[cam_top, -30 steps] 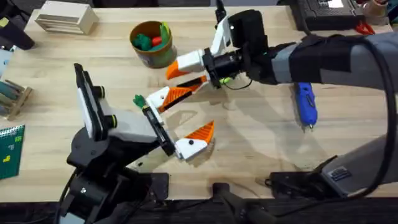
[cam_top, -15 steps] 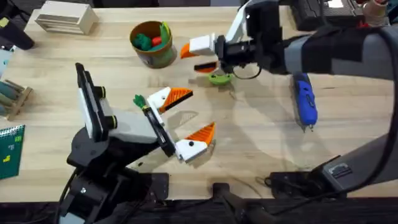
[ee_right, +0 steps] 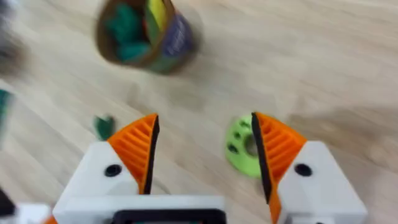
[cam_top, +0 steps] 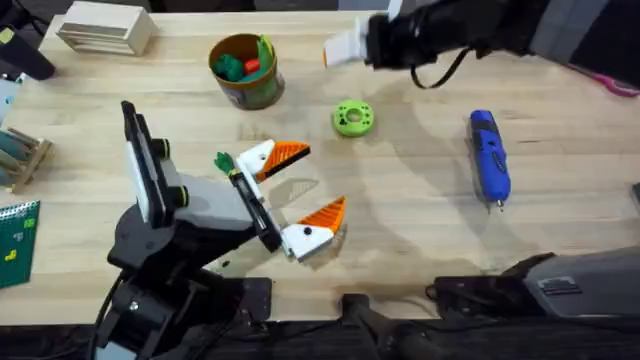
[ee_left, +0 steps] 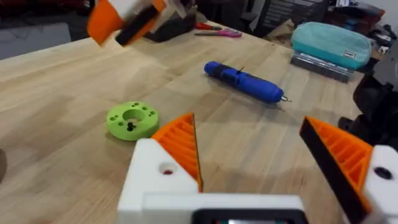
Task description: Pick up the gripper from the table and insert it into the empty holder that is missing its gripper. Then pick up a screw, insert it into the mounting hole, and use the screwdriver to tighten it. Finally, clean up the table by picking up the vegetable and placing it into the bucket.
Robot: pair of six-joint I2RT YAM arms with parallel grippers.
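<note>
Below the right gripper (ee_right: 204, 158) | jaws gaping, carrying nothing | flat green plastic ring (ee_right: 242, 148) lying, probably awaiting screw pickup.

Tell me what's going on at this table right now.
Two arms work at a wooden table. The left gripper hangs open near the middle, holding nothing. The right gripper, also open and empty, is above the far side near the bucket. A green ring and the blue screwdriver lie on the table, neither one touched.
</note>
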